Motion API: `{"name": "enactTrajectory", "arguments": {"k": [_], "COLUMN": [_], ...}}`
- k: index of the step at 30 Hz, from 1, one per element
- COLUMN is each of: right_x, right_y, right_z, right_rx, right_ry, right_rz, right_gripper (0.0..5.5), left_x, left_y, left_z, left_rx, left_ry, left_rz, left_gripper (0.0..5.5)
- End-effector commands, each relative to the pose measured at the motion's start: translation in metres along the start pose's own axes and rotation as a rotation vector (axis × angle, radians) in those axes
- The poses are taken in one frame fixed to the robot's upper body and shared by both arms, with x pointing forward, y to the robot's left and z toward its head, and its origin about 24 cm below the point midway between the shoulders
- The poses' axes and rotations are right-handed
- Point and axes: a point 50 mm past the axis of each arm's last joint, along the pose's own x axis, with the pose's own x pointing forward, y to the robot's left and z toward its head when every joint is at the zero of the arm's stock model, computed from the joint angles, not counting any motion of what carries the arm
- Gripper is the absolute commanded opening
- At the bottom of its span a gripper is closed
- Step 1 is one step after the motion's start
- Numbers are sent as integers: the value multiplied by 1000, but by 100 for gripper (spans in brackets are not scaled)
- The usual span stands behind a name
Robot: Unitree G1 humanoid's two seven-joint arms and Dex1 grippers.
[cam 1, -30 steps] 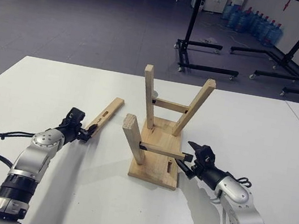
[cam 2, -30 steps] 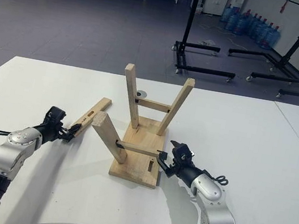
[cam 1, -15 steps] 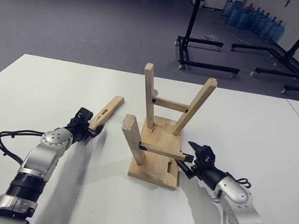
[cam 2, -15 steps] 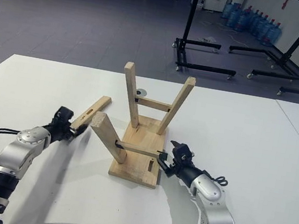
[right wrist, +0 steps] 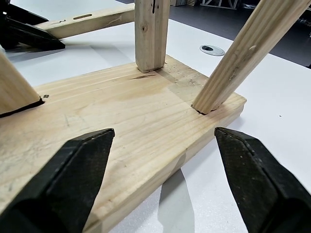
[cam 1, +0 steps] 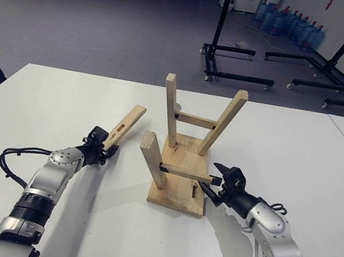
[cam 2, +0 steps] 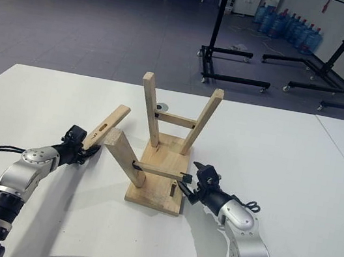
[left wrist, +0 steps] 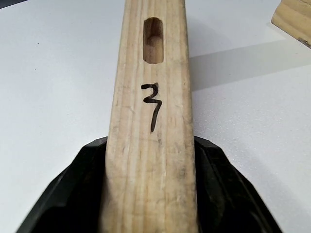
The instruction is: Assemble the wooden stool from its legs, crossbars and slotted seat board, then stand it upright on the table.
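While the left gripper (cam 1: 105, 151) clamps the loose leg (cam 1: 124, 128), the right gripper (cam 1: 213, 180) sits fingers apart at the seat board (cam 1: 177, 195).

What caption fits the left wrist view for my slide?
Left pincer clamps the loose slotted leg, white table behind.

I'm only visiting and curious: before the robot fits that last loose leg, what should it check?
1. Loose leg held firmly: ok, left gripper is shut on its end.
2. Mortise hole clear: ok, it looks empty.
3. Standing legs seated in the seat board: ok, three are upright.
4. Front crossbar ready: ok, its free end is unjoined.
5. Board steadied: not ok, right gripper is open at the board's corner, not clamped.
6. Fourth slot clear: cannot tell.
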Motion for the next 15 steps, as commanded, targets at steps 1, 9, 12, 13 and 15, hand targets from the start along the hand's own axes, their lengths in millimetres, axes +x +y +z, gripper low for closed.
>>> {"name": "enactTrajectory", "arguments": {"k": [1,9,12,13,15], "right_x": [0,-12,-18,-20,-22], "right_y": [-7,-34,-42,-44,-45], "right_z": [5,45,73,85,112], "right_rx": [-19,107,186,219,283], "right_ry": [-18,-230,-365,-424,-540], "right_rz": [-20,-15,47,76,156], "right_gripper": [381,381,381,381,381], "left_x": [-1,-15,-35,-44,-60], "left_y": [-6,13,26,26,21], "left_z": [-19,47,81,97,126], "left_rx": [-34,-25,-47,-47,-45], "left_ry": [44,-414,-639,-729,-861], "left_rz": [30,149,167,136,37], "left_gripper": [205,205,205,205,205]}}
